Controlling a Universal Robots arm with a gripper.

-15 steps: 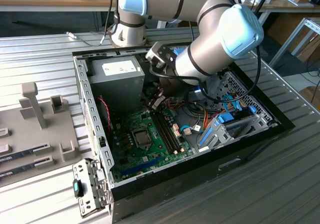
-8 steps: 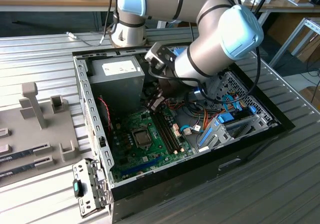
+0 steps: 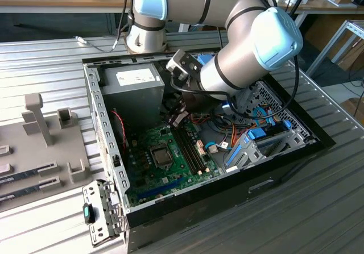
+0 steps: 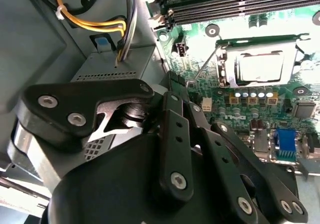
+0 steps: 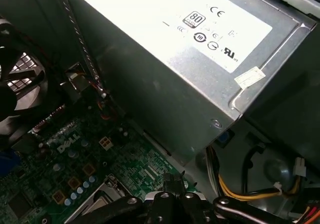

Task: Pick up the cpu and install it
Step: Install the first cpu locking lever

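The cpu, a silvery square chip, lies flat in its socket on the green motherboard, with a metal frame around it. In the exterior view the socket sits mid-board inside the open computer case. My gripper hangs above the board's far edge, between the power supply and the memory slots, a short way off the socket. Its black fingers converge to a shut tip with nothing between them. In both wrist views the gripper points down at the board beside the power supply.
A grey power-supply box stands close by the gripper. Long memory slots run beside the socket. Yellow and black cables, a fan and a blue drive cage crowd the case. A grey fixture tray lies at the exterior view's left.
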